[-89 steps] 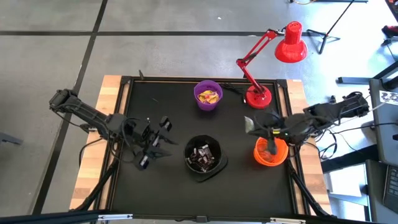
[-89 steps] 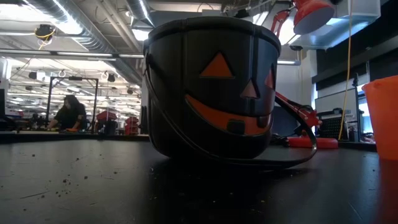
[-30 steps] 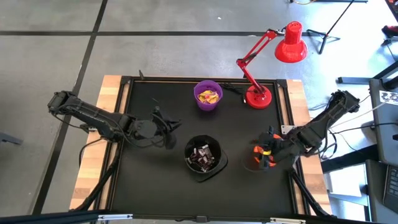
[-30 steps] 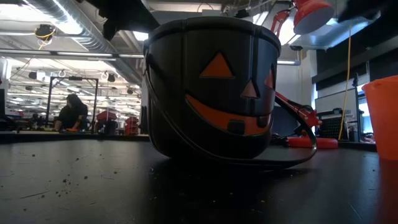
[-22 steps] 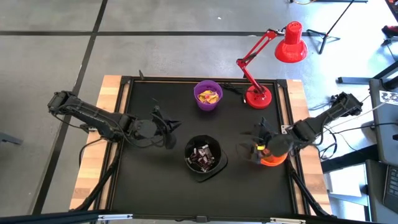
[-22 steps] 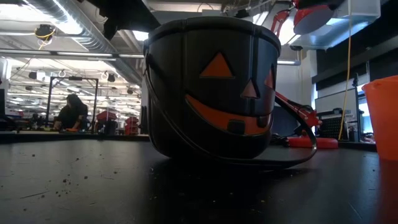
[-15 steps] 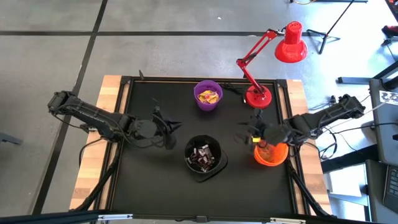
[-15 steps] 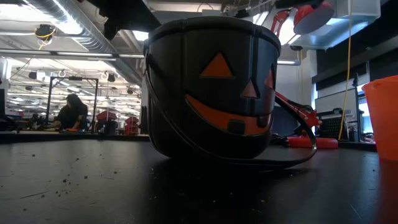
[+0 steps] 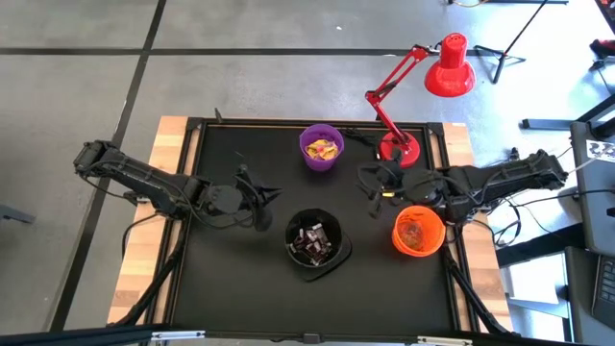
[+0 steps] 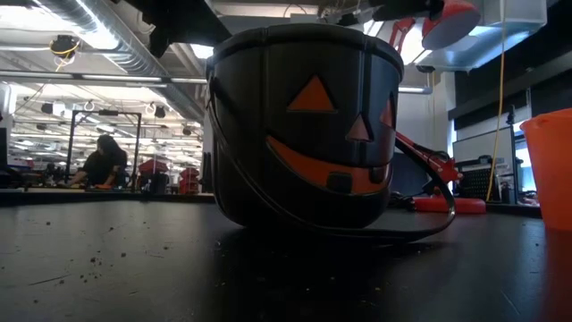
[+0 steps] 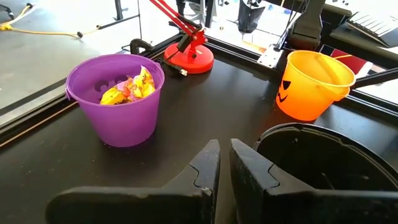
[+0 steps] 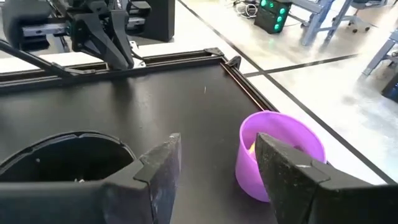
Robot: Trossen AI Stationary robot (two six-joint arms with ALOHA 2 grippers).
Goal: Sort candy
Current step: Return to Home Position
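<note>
Candy sorted, both hands empty.
Dark candy [image 9: 313, 240] sits in the black bucket [image 9: 338, 231] at 6 o'clock; left hand [image 11: 224, 144] closed at 9, right hand [image 12: 217, 138] spread open at 2, both clear for homing; yellow candy [image 11: 124, 92] fills the purple bucket [image 11: 124, 117] at 12.

Three buckets — purple [image 9: 322, 154], black [image 9: 314, 240], orange [image 9: 418, 234] — one lamp [image 9: 398, 151], two pincers [image 11: 224, 146] [image 12: 217, 143].

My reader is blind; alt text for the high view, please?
Purple bucket, black bucket and orange bucket, holding sorted candy, stand on a black table. The left gripper hovers left of the black bucket, the right gripper beside the red desk lamp.
</note>
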